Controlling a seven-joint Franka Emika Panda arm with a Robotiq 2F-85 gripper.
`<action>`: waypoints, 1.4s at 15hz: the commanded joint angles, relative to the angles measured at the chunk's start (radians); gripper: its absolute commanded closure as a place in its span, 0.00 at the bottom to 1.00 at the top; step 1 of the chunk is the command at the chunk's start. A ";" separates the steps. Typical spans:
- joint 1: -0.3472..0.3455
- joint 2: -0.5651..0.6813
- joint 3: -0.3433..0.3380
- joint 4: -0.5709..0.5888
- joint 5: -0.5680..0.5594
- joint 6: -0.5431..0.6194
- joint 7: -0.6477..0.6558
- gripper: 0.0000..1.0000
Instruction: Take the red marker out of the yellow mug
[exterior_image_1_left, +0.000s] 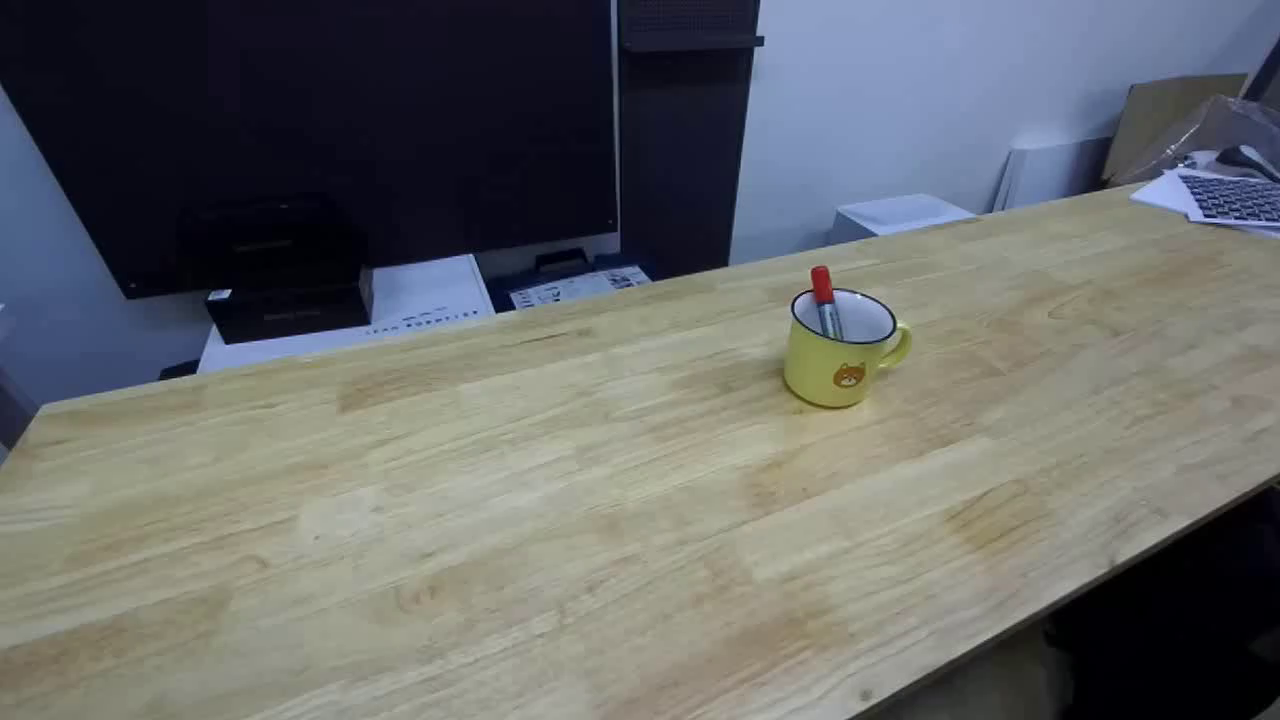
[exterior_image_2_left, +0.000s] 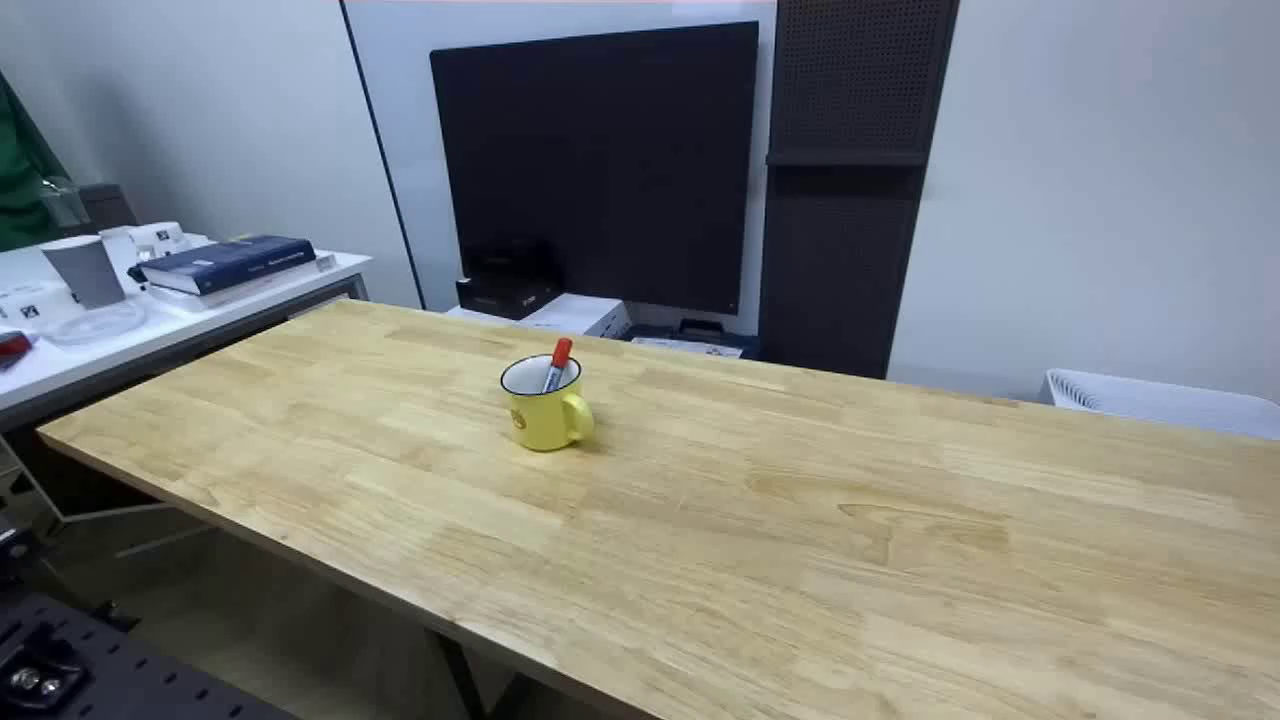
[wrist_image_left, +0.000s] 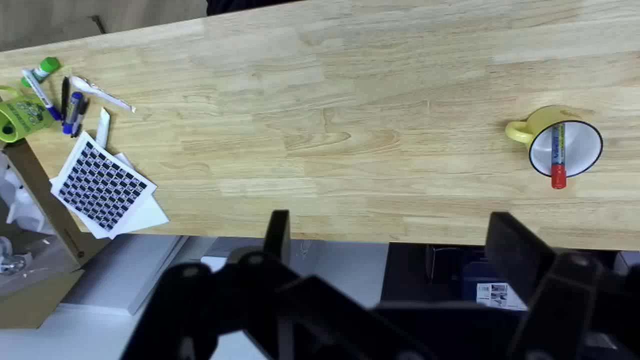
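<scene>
Fingers (wrist_image_left: 278, 237) gape wide, empty; the yellow mug (exterior_image_1_left: 822, 369) partly hides the red marker (exterior_image_1_left: 825, 302).

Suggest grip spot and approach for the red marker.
I'd grip the red marker by its red cap, from above: the cap projects out of the yellow mug, while the lower part sits inside. The marker leans in both exterior views, so the open end effector should probably tilt to match and close across the cap's width.
</scene>
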 joint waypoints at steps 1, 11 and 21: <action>0.016 -0.001 -0.011 0.003 -0.009 -0.005 0.008 0.00; 0.016 -0.002 -0.011 0.003 -0.009 -0.004 0.008 0.00; 0.150 0.254 -0.004 0.018 0.100 0.197 -0.037 0.00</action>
